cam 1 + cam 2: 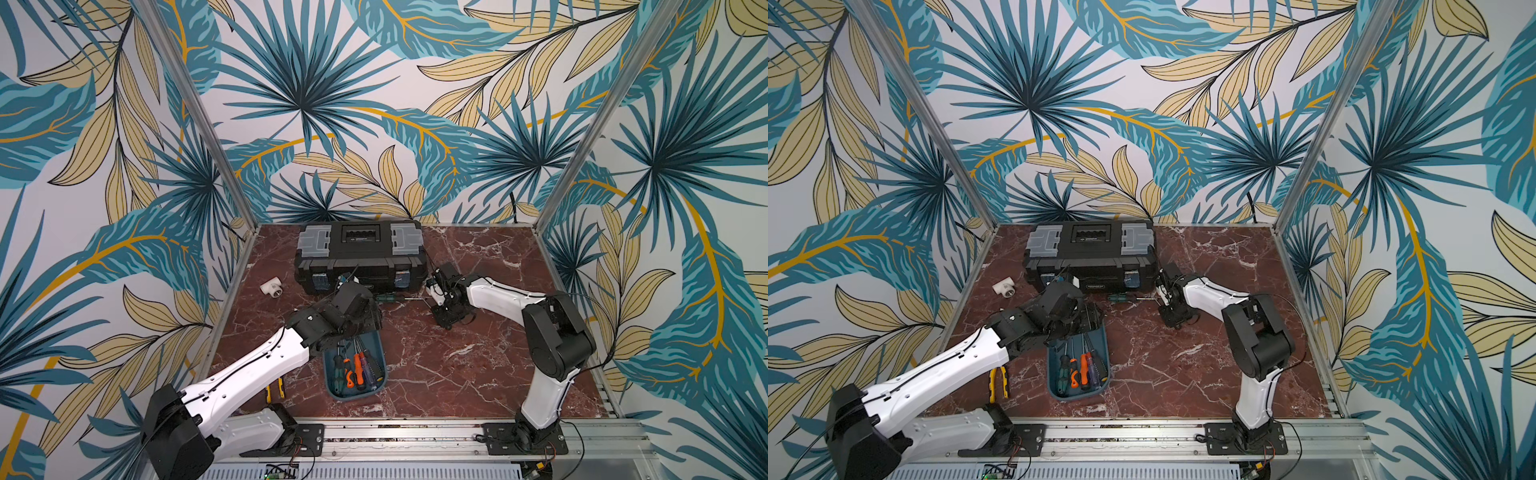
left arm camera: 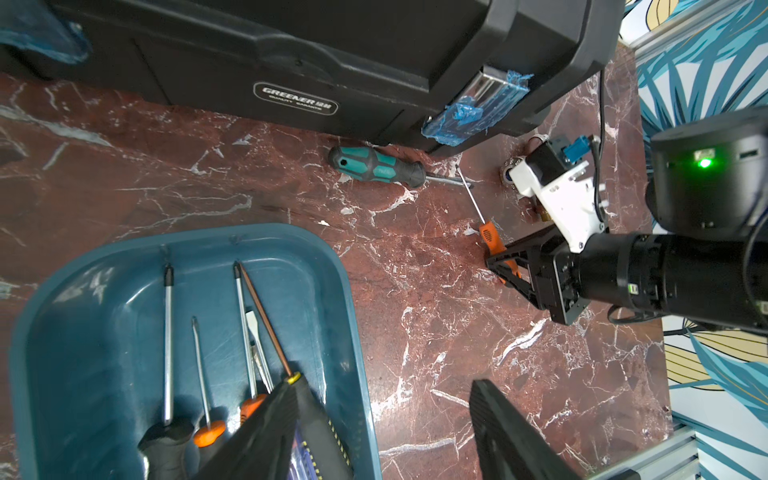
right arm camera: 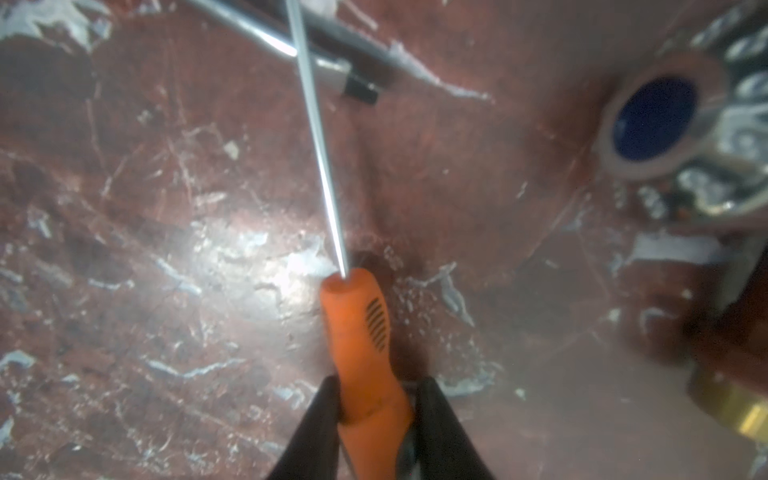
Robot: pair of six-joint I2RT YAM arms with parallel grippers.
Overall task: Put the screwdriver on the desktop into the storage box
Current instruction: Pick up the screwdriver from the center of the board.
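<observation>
right pincer (image 3: pixel 379 384) straddles orange screwdriver (image 3: pixel 357 328), clamp unclear | shaft points leftward across green screwdriver (image 2: pixel 374 164) | left pincer (image 2: pixel 384 384) apart

Two screwdrivers on the red-brown, white-veined marble tabletop (image 2: pixel 436 332)
A slim orange-handled screwdriver (image 3: pixel 357 332) and a teal-and-black-handled screwdriver (image 2: pixel 376 164) lie with their shafts crossed; the shallow teal plastic storage box (image 2: pixel 345 286) nearby holds several more.

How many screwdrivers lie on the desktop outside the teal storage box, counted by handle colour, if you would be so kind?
Orange handle: 1, the orange screwdriver, its handle between the jaws of the right claw.
Teal-and-black handle: 1, the teal screwdriver, lying beside the black toolbox.
Total: 2
</observation>
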